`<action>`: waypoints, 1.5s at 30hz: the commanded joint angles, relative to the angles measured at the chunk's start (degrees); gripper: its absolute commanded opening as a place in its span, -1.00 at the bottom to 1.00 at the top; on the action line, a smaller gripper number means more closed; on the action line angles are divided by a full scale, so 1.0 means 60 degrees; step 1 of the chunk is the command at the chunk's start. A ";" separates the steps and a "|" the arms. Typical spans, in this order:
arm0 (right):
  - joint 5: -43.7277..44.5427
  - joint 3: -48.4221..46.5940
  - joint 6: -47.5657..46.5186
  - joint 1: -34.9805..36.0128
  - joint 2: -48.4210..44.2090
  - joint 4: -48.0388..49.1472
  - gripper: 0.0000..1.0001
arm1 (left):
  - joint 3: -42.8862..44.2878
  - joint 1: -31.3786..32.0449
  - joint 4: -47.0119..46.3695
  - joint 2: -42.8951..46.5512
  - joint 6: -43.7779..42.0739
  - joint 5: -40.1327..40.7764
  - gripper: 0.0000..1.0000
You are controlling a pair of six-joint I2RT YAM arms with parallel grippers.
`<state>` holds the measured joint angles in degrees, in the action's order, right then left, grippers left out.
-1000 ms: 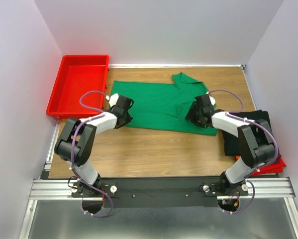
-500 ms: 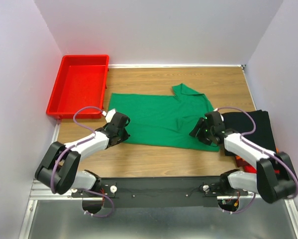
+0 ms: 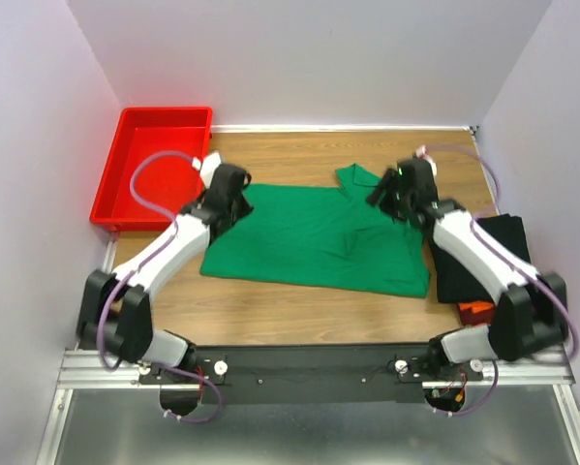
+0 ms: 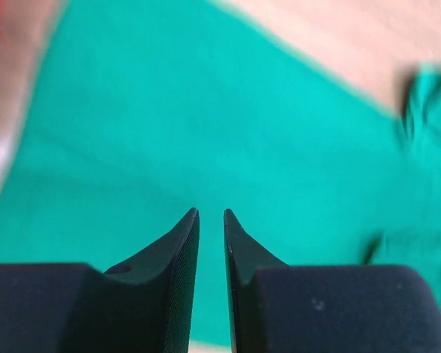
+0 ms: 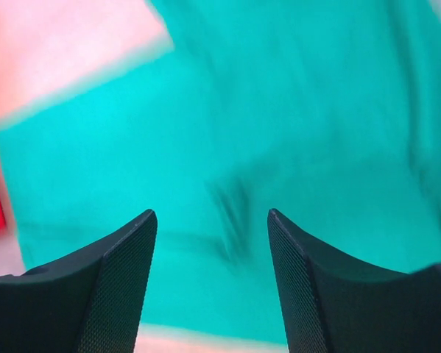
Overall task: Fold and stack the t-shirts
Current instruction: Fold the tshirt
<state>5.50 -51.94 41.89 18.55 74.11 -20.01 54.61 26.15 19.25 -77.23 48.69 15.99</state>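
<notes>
Both arms stretch over green t-shirt; left gripper barely parted, right gripper wide, empty

No text, label, brand, number or sign can be read in any view. The green shirt is plain cloth and the red tray shows no legible marking. Both wrist views are blurred.
</notes>
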 commanded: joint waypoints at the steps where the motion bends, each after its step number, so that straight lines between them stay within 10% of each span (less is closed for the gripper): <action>1: 0.1500 -0.2383 -0.1253 -0.0015 0.2176 0.0478 0.36 | 0.1647 -0.0942 0.0367 -0.1901 -0.0745 0.1201 -0.46; 17: 0.1676 -0.6972 -0.3612 -0.0220 0.7716 0.1328 0.23 | 0.8123 -0.2059 0.2168 -0.8426 -0.2035 0.2945 -0.48; 45: 0.1471 -0.7456 -0.3510 -0.0191 0.9299 0.1284 0.04 | 0.8330 -0.2161 0.1729 -0.9188 -0.2152 0.2653 -0.49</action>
<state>14.09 -94.45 20.88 17.50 127.72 -12.47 105.19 13.56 30.44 -131.37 36.18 30.44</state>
